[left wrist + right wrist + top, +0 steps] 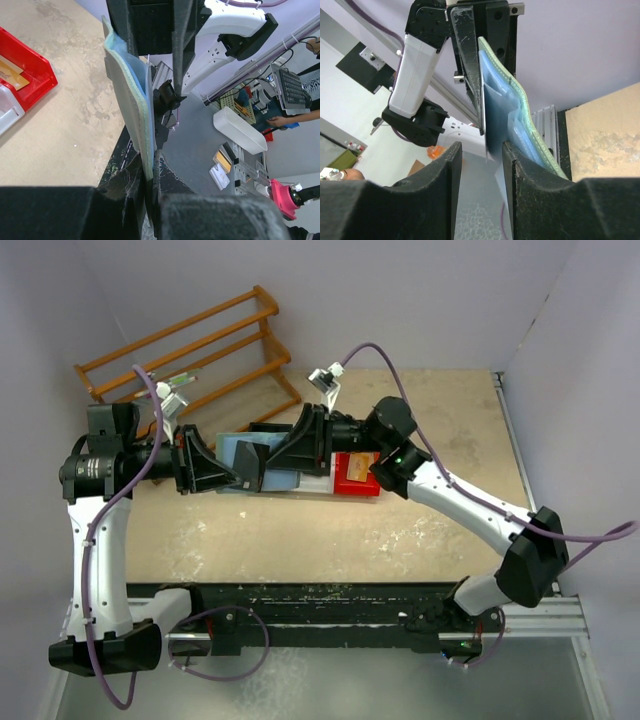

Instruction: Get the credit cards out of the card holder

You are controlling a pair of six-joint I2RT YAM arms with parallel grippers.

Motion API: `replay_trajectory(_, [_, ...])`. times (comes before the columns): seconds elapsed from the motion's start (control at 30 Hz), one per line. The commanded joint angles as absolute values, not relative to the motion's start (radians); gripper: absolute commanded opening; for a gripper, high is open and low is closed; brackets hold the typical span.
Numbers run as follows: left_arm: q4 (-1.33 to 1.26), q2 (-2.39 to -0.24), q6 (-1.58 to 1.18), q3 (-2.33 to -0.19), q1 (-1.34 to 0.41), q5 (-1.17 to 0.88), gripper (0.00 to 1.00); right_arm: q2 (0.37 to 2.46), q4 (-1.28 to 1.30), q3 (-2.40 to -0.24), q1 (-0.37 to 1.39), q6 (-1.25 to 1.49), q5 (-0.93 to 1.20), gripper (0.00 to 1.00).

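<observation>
My left gripper [240, 472] is shut on the card holder [228, 449] and holds it open and upright above the table. In the left wrist view the holder [125, 95] stands edge-on between the fingers of the left gripper [150, 175], grey-green outside and pale blue inside. My right gripper [274, 462] faces it from the right. In the right wrist view the right gripper [481, 150] is open, its jaws astride the edge of a blue pocket of the holder [500, 95]. An orange-gold credit card [11, 74] lies in the red bin [37, 70].
The red bin [360, 486] and a white bin [318, 483] sit side by side just under the right gripper. A wooden rack [190, 345] stands at the back left. Walls close in at the back and right.
</observation>
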State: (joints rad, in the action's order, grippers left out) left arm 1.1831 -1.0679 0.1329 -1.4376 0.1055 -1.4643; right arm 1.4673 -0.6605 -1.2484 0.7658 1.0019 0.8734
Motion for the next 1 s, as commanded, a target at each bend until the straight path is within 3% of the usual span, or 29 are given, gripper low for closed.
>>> replay_trajectory(0.0, [1.15, -1.043, 0.118, -1.436, 0.109, -1.526, 0.09, 1.499, -0.797, -1.31, 0.772, 1.066, 0.863, 0.38])
replay_trajectory(0.23, [1.152, -1.049, 0.119, -1.436, 0.109, -1.512, 0.09, 1.521, -0.873, -1.321, 0.785, 1.122, 0.874, 0.28])
replay_trajectory(0.47, [1.181, -1.055, 0.153, -1.433, 0.109, -1.501, 0.1, 1.518, -0.86, -1.31, 0.786, 1.132, 0.912, 0.0])
replay_trajectory(0.97, [1.19, -1.055, 0.155, -1.447, 0.109, -1.485, 0.11, 1.415, -0.779, -1.206, 0.706, 1.074, 0.917, 0.0])
